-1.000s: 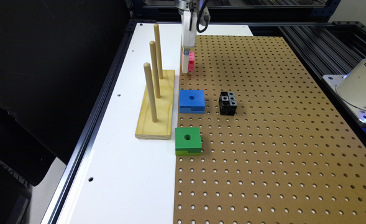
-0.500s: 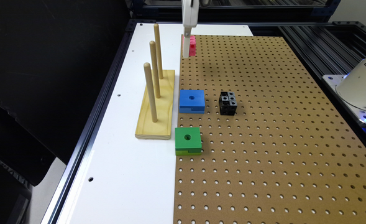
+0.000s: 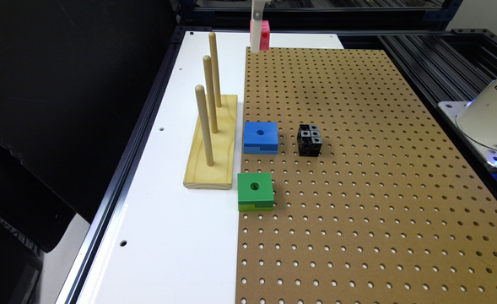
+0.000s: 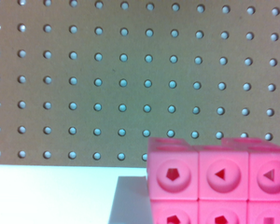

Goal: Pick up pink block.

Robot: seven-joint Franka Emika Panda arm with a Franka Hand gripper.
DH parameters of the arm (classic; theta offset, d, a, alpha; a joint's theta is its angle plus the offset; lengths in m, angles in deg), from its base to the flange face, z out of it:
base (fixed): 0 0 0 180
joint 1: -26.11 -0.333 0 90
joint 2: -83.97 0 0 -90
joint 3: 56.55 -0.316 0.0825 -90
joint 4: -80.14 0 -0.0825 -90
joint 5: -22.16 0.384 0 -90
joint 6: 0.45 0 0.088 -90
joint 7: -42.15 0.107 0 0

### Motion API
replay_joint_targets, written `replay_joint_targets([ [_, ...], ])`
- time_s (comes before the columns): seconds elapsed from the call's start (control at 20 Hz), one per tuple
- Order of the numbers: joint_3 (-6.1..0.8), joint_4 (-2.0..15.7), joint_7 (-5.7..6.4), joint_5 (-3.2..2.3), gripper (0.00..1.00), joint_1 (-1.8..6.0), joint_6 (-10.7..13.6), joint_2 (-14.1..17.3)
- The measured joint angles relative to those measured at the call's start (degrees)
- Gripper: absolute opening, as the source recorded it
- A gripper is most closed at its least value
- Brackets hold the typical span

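The pink plastic block (image 3: 264, 34) of joined dimpled cubes hangs squarely upright, no long axis evident, pinched by the white claw (image 3: 257, 38) above the desk's far edge at twelve o'clock in the exterior view. Beneath it the brown pegboard (image 3: 357, 177) lies bare and roomy; the blue square block (image 3: 260, 137) and the black dimpled cube (image 3: 309, 139) sit well apart toward six o'clock.
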Motion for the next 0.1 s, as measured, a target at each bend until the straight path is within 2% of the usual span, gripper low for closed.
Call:
replay_joint_targets([
  [0.1,-0.03,-0.05,0.07,0.0,0.0,0.0,0.58,-0.72],
])
